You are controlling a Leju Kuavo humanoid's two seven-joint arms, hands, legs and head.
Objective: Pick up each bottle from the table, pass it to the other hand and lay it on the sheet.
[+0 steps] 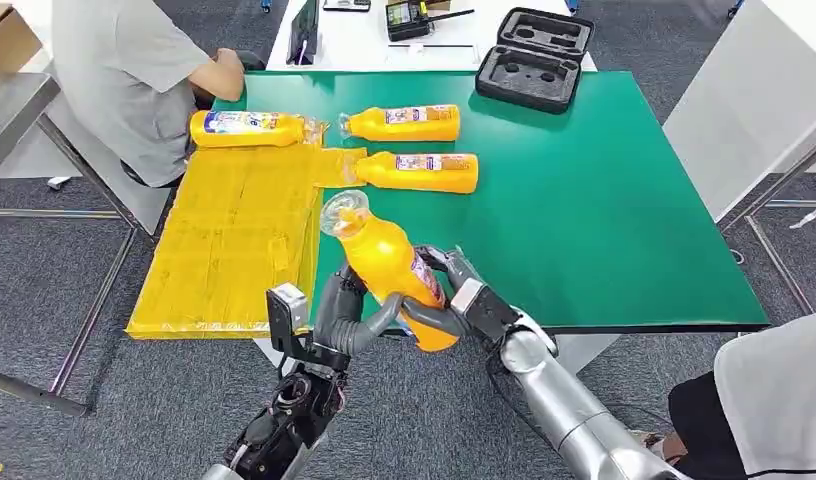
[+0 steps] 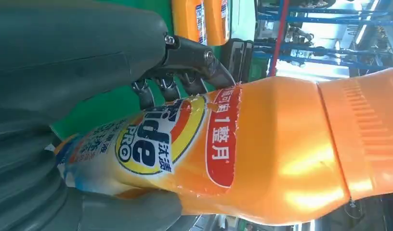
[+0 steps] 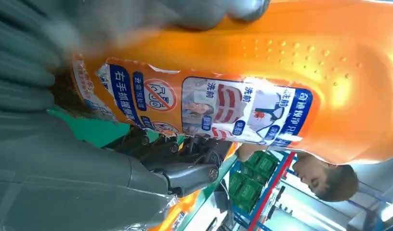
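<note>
Bottle [image 1: 392, 270], stiff glossy plastic, looks slippery and fairly heavy; both the left robot hand [image 1: 346, 312] and right robot hand [image 1: 452, 290] hold its labelled lower body. Grip there suits best, not at the clear-wrapped cap end.

My arms are silver metal tubes. My left hand [image 1: 349, 318] and right hand [image 1: 462, 290] are grey, with darker fingers.

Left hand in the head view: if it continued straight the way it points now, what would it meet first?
Probably the orange bottles lying farther up the table: the left hand, holding the tilted bottle together with the right hand, points up the table; depth is unclear.
</note>
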